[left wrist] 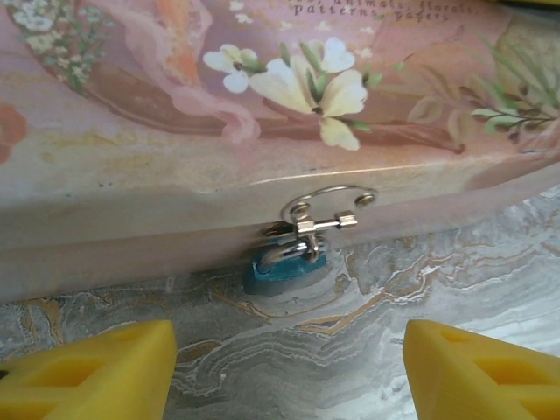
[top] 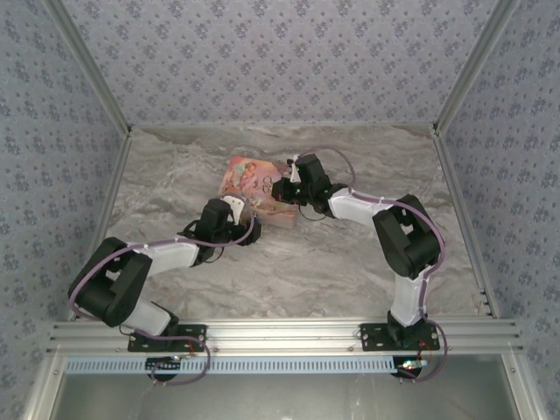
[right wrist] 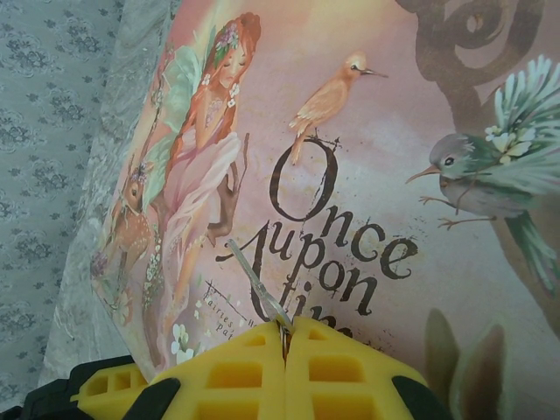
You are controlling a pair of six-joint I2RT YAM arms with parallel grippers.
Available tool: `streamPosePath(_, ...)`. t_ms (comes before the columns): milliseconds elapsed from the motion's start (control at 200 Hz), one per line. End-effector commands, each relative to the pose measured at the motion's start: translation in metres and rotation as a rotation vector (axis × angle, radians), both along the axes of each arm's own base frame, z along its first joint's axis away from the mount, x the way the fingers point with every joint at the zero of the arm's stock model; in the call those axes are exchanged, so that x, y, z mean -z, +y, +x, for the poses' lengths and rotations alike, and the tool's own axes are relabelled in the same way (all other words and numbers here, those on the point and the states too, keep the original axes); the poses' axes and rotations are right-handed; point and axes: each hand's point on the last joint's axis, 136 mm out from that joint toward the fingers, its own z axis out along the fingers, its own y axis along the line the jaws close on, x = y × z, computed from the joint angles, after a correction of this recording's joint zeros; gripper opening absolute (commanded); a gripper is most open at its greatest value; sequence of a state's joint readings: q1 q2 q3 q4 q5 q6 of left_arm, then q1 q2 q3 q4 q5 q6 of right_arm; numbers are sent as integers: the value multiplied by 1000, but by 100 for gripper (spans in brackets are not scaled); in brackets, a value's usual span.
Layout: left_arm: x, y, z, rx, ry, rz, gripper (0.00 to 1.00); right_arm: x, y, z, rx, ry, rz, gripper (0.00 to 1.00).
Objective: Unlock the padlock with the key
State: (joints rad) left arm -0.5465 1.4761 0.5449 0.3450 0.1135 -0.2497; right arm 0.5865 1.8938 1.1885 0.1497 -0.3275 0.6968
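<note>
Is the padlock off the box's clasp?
No, the padlock hangs by its shackle from the silvery clasp on the front of the pink box.

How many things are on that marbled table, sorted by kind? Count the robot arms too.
Robot arms: 2, the left arm and the right arm
Pink picture box: 1
Padlock: 1, blue, hanging at the box's clasp
Key: 1, a thin metal sliver
Total: 5
</note>
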Motion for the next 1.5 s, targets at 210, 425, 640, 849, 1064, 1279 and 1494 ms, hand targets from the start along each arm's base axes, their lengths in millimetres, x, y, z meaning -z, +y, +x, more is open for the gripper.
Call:
streamPosePath(210,9,-5,6,6,-17,27,66,88,-20,-52,-2,280,-189,0)
streamPosePath(425,17,-13,8,13,-15,49,62,87,-18,-52,-5,279,-183,0)
streamPosePath(640,23,-10,15,-37,-34,78,60,87,-18,-52,-8,277,-182,0)
streamPosePath(849,21,-13,22,-53,-58,65,60,86,-18,-52,-10,276,-179,0)
streamPosePath(1064,9,-20,29,-49,-99,54,59,86,-18,-52,-10,277,-177,0)
streamPosePath(1279,10,-24,35,-44,-105,73,53,85,-18,-52,-11,276,-175,0)
streamPosePath(1494,21,-25,36,-39,-86,89,46,83,-17,-51,-14,272,-171,0)
